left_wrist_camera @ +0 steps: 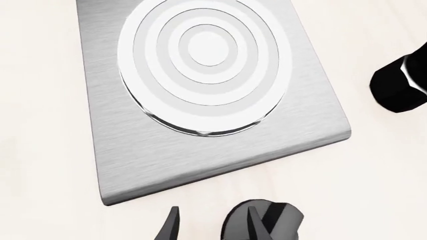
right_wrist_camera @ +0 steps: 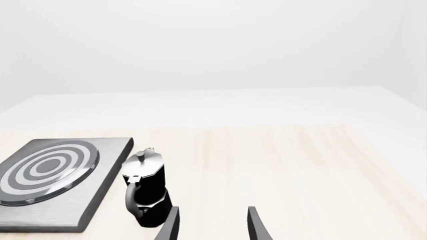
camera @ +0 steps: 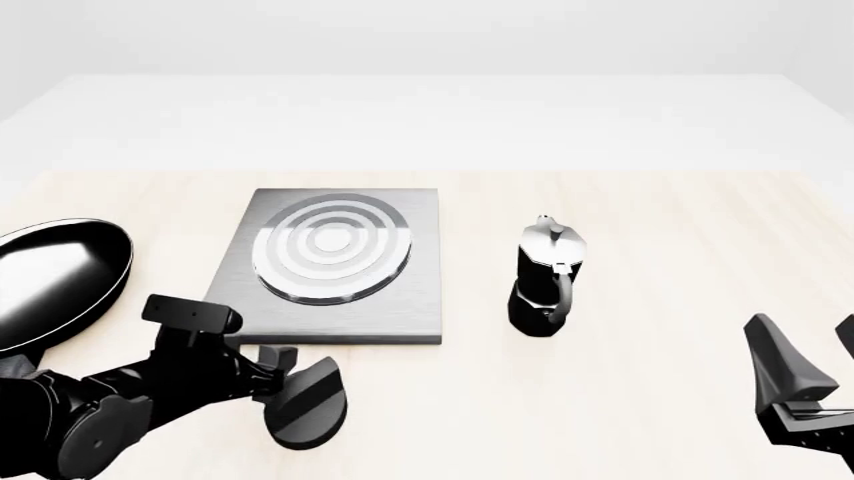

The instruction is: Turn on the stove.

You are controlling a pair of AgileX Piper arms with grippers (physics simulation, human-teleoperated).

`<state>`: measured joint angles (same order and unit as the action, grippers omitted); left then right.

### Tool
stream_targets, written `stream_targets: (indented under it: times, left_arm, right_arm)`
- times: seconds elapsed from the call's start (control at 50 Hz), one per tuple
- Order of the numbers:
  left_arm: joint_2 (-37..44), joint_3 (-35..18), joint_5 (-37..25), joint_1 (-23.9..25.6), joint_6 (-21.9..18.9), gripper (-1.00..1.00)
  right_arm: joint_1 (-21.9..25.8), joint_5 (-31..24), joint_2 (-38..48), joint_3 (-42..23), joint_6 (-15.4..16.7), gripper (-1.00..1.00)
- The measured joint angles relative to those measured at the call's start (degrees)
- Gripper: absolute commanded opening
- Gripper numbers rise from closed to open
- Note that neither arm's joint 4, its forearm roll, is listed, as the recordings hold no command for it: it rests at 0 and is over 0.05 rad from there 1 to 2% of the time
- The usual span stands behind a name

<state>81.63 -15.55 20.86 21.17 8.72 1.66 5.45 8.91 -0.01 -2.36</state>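
Note:
The stove is a dark-grey square slab with silvery concentric burner rings, lying left of the table's middle. It also shows in the left wrist view and the right wrist view. Its black oval knob lies on the table just in front of the slab. My left gripper is open and low at the knob's left side. In the left wrist view the gripper has one fingertip over the knob. My right gripper is open and empty at the front right, far from the stove.
A black frying pan lies at the left edge beside the left arm. A black-and-silver moka pot stands upright just right of the stove; it also shows in the right wrist view and the left wrist view.

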Motion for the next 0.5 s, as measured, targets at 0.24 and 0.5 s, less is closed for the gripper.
stream_targets:
  times: [0.24,0.5]
  left_arm:
    - [-5.37,0.64,-3.36,-1.87,-2.04,1.00]
    - [-17.06,2.12,-9.41,-5.17,-7.47,1.00]
  right_arm:
    - [0.00,0.23,0.22,0.00,0.24,1.00]
    - [0.19,0.74,1.00,0.00,0.52,1.00]
